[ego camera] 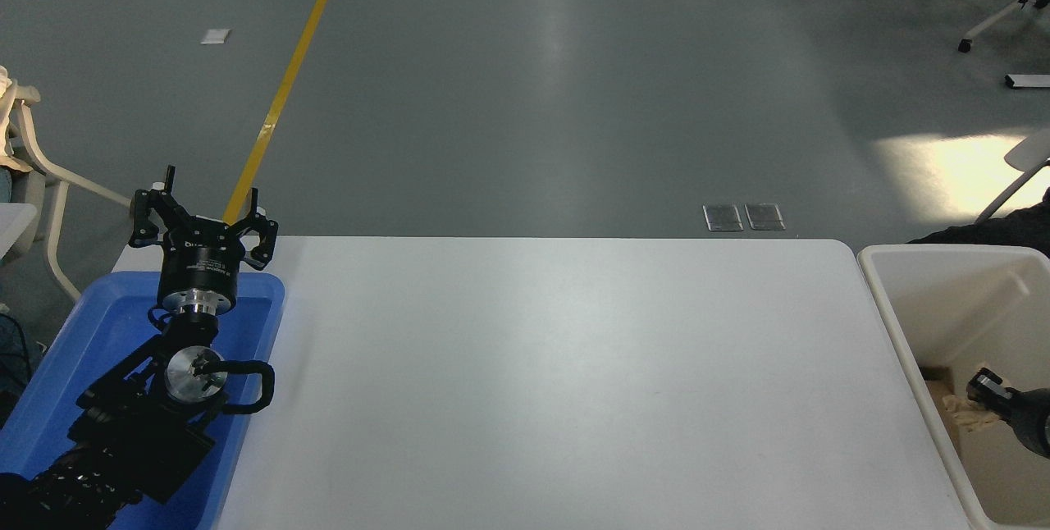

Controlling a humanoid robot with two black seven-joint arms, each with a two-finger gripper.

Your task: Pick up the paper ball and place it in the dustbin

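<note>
I see the right gripper (976, 400) inside the dustbin (902, 325), closed on the paper ball (961, 412), a tan, crumpled, lumpy wad. The left gripper (201, 222), fingers spread, is parked above the blue tray (107, 317).

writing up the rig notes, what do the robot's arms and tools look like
Both arms are black. The left tool has angular black fingers on a round black body with small white print, a silver ring and disc behind it, and a looping black cable. The right tool shows black fingers and part of a dark round body.
</note>
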